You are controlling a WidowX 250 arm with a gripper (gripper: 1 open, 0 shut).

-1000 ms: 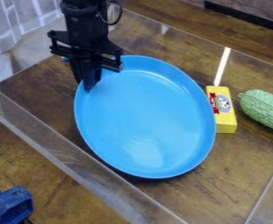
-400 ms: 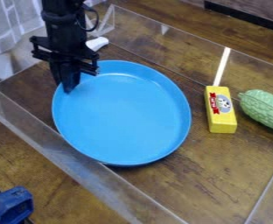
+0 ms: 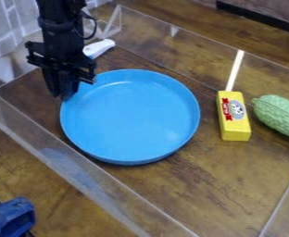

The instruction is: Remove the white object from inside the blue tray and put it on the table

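Camera view: white obj [image 3: 100,47] lies upper R of gripper [image 3: 62,91] tips, beyond blue tray [image 3: 131,117], long axis slanting up-R; can't tell if jaws are wide or narrow.

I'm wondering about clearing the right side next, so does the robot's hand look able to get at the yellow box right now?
Probably, yes: the hand is at the blue tray's far edge, and the yellow box stands right of the tray, uncovered.
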